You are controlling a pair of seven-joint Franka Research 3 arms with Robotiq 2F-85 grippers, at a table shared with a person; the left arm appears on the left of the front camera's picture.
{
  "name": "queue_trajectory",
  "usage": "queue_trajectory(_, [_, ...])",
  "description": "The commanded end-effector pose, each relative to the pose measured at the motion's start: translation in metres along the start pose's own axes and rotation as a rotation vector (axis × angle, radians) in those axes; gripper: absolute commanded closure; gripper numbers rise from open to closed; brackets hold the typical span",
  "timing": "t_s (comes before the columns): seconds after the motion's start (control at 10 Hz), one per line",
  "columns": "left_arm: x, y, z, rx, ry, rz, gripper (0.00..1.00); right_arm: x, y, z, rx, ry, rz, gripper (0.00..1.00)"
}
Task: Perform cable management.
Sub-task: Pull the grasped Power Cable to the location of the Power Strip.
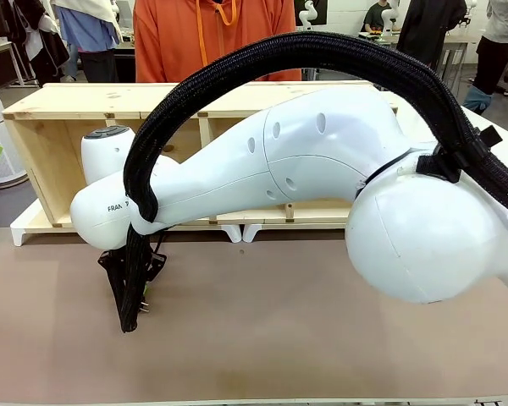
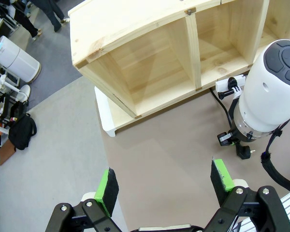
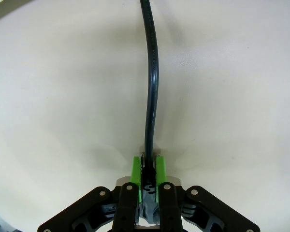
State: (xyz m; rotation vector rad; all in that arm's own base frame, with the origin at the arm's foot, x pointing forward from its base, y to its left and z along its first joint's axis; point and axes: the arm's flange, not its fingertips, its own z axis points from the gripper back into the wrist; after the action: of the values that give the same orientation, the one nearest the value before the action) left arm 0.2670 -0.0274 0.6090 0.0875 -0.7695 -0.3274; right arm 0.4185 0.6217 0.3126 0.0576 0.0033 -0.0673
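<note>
We are clamping the right gripper [image 3: 148,175] tight on the cable [image 3: 152,72], which is running straight away from it across the table [image 3: 63,121], near the left end of the wooden shelf [image 1: 59,107]. We are holding the left gripper [image 2: 164,180] with jaws wide apart above the table, gripping nothing

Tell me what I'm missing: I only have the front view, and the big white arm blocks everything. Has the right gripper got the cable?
Observer: Yes. The right wrist view shows the right gripper shut on the cable, which runs straight away from it across the table.
Operator: And the left gripper?
Observer: The left gripper is open and holds nothing. It hangs above the table, looking towards the wooden shelf.
</note>
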Motion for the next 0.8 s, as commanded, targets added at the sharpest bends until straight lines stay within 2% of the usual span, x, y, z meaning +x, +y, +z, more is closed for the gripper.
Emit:
queue_trajectory(0.0, [0.0, 0.001, 0.0, 0.003, 0.0, 0.0, 0.0, 0.0, 0.0, 0.0, 0.0, -0.001, 0.001, 1.0])
queue_trajectory(0.3, [0.0, 0.001, 0.0, 0.003, 0.0, 0.0, 0.0, 0.0, 0.0, 0.0, 0.0, -0.001, 0.001, 1.0])
queue_trajectory(0.4, [0.0, 0.001, 0.0, 0.003, 0.0, 0.0, 0.0, 0.0, 0.0, 0.0, 0.0, 0.0, 0.0, 0.86])
queue_trajectory(0.7, [0.0, 0.001, 0.0, 0.003, 0.0, 0.0, 0.0, -0.038, -0.022, 0.023, -0.03, -0.044, -0.005, 0.86])
